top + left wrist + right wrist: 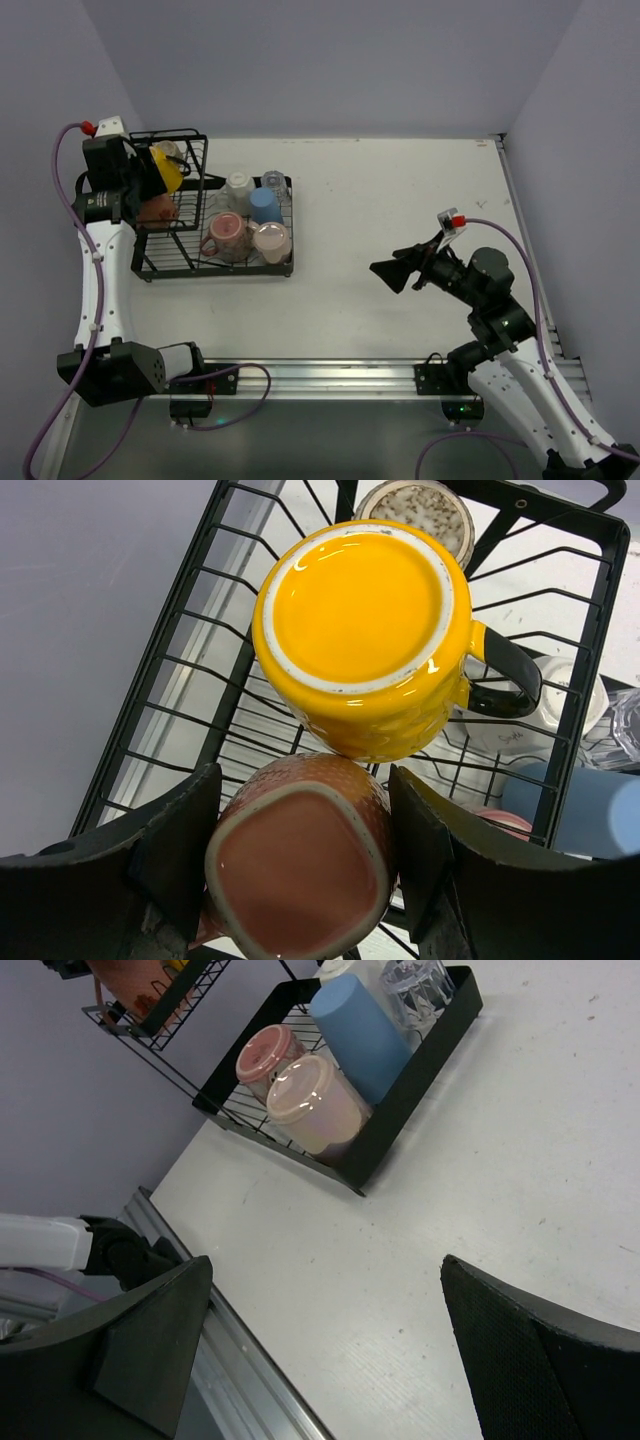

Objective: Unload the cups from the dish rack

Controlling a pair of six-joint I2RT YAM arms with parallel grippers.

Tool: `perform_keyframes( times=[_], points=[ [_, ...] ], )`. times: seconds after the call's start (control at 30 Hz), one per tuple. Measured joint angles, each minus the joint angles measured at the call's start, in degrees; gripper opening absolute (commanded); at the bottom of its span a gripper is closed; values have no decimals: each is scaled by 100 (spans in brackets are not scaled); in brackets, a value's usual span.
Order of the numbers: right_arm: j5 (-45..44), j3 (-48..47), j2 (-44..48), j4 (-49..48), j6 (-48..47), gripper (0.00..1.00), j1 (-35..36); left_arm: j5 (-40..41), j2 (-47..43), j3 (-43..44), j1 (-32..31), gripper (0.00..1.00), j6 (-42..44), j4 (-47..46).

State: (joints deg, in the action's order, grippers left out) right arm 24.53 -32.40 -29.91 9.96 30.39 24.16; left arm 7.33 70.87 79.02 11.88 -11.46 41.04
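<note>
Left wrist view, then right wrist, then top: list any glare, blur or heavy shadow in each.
Left wrist view: sharp yellow cup with small glints on its glaze; the left claw's fingers beside the brown cup softer, dark. Right wrist view: white glare on the beige cup; right claw's fingers blurred, nearly black. Top view: even light, faint shadows on the table.

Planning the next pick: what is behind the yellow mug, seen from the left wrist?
A speckled beige cup, bottom up. Only its base shows; the yellow mug covers the rest.
</note>
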Motion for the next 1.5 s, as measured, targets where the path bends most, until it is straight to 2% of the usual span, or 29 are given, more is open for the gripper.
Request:
perform_keyframes(
  times=[0.2, 1.0, 1.3, 1.5],
  points=[
    [7, -205, -319, -146, 227, 99, 256, -125, -92, 245, -2, 0, -192, 175],
    [-452, -1821, -2599, -1456, 898, 99, 2282, -229, -870, 706, -7, 0, -610, 317],
    [-439, -2780, -3773, -2190, 1244, 99, 2750, -446, -874, 903, -7, 0, -743, 278],
    [-387, -3067, -4273, -2717, 1478, 99, 2872, -831, -885, 914, -7, 0, -885, 236]
  ],
)
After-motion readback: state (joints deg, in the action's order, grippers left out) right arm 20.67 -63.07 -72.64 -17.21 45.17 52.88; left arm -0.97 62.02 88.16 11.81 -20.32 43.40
